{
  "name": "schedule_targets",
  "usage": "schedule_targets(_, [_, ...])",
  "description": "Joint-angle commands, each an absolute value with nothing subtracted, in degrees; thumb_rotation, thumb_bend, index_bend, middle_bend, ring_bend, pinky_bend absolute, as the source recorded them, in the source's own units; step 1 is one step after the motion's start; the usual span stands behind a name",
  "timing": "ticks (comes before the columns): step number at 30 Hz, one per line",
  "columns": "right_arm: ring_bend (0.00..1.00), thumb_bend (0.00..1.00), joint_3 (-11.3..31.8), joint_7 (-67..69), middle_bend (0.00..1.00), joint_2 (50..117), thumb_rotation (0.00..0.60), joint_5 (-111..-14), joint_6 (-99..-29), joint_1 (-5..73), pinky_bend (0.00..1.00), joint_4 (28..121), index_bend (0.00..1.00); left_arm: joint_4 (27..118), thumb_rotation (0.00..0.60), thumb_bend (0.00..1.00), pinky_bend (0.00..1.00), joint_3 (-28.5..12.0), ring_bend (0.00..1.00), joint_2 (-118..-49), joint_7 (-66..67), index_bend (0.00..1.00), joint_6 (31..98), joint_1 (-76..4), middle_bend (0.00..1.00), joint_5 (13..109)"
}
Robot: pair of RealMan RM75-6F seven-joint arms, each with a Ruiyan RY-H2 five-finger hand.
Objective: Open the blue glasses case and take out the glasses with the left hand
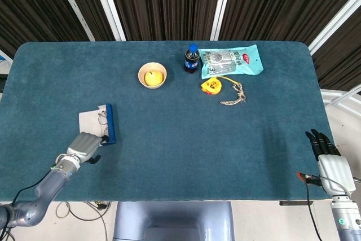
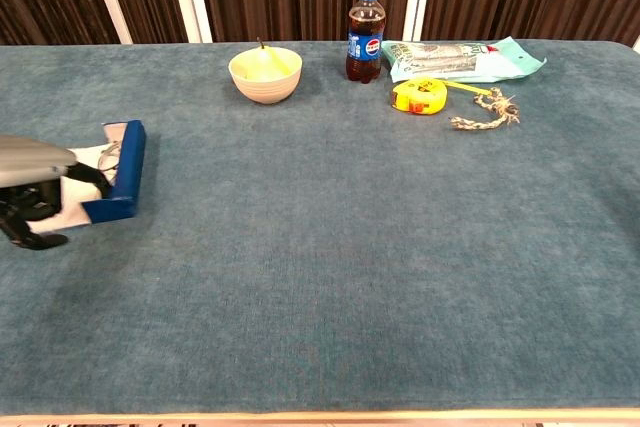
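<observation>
the blue glasses case (image 1: 109, 123) lies open just ahead of the left hand (image 1: 84, 147), its blue shell turned on edge and its pale lid (image 1: 90, 121) flat on the teal table (image 1: 180, 139). the glasses (image 1: 102, 118) sit inside, partly hidden. the left hand's fingertips (image 2: 45, 209) reach the near end of the case; whether they grip it i cannot tell. far off to that hand's right, the right hand (image 1: 326, 153) hovers over the table's edge, fingers straight, holding nothing. well beyond the left hand stand a bowl (image 1: 152, 75), a cola bottle (image 1: 192, 58), a snack bag (image 1: 231, 61), a yellow tape measure (image 1: 212, 86) and a rope piece (image 1: 234, 95).
</observation>
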State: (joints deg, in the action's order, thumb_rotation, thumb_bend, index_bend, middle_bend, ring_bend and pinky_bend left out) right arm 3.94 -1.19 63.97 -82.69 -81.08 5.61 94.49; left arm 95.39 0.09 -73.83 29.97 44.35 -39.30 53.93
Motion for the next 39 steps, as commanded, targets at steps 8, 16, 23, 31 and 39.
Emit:
schedule_targets(8, [0.00, 0.19, 3.9, -0.9, 0.00, 63.8, 0.600, -82.6, -80.9, 5.6, 0.20, 94.6, 0.00, 95.6, 0.600, 0.34, 0.91, -2.4, 0.81, -79.0, 28.1, 0.19, 46.7, -41.3, 0.90, 54.0])
schedule_targets(16, [0.00, 0.19, 3.9, -0.5, 0.00, 63.7, 0.600, -82.5, -80.7, 5.7, 0.20, 94.6, 0.00, 96.2, 0.600, 0.34, 0.91, -5.5, 0.81, -77.6, 17.9, 0.19, 49.0, -39.6, 0.91, 59.0])
schedule_targets(23, [0.00, 0.19, 4.0, -0.6, 0.00, 63.8, 0.600, -82.3, -80.6, 5.7, 0.20, 94.7, 0.00, 93.2, 0.600, 0.34, 0.91, -7.4, 0.81, -75.5, 10.4, 0.18, 49.6, -38.8, 0.91, 63.1])
schedule_targets(31, [0.00, 0.19, 4.0, -0.8, 0.00, 63.8, 0.600, -82.3, -80.6, 5.7, 0.20, 94.9, 0.00, 84.7, 0.600, 0.32, 0.93, -7.5, 0.83, -76.8, 18.5, 0.13, 44.4, -43.7, 0.93, 53.5])
schedule_targets(39, [0.00, 0.19, 4.0, -0.8, 0.00, 63.7, 0.600, -82.1, -80.6, 5.6, 0.20, 94.9, 0.00, 79.8, 0.600, 0.31, 0.93, -5.3, 0.83, -79.4, 28.5, 0.13, 41.8, -48.7, 0.93, 41.2])
